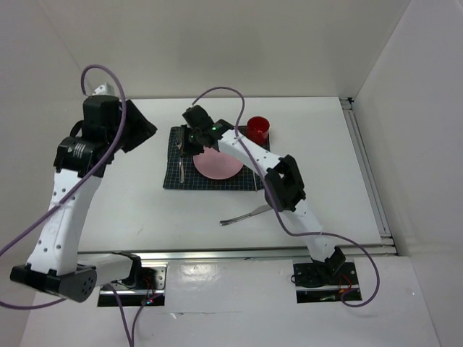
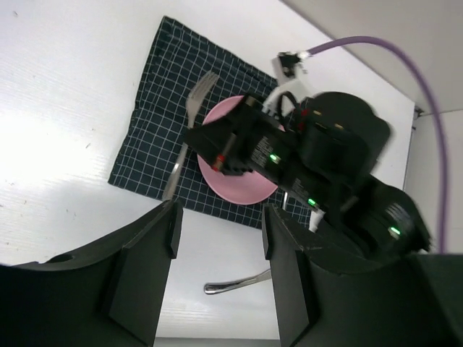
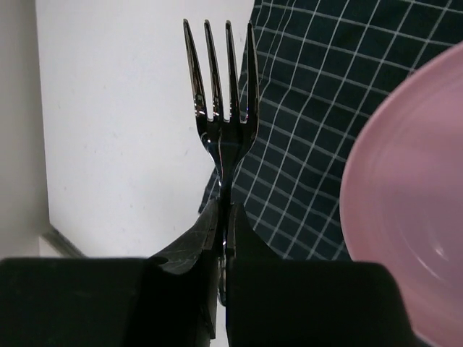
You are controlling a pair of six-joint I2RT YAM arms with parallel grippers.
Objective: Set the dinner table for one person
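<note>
On the white dinner table (image 1: 325, 181) lies a dark navy checked placemat (image 1: 173, 181) with a pink plate (image 1: 217, 165) on it. A silver fork (image 3: 217, 87) runs along the mat's left side, tines pointing away from the arms. My right gripper (image 3: 226, 217) is shut on its handle, just left of the plate (image 3: 405, 202). In the top view this gripper (image 1: 189, 144) hangs over the fork (image 1: 181, 170). My left gripper (image 2: 217, 231) is open and empty, raised above the table to the left of the mat (image 2: 145, 144).
A red cup (image 1: 258, 128) stands at the mat's far right corner. A second silver utensil (image 1: 244, 215) lies on the table in front of the mat, also seen between the left fingers (image 2: 235, 283). Metal rails (image 1: 369, 181) border the right and near edges.
</note>
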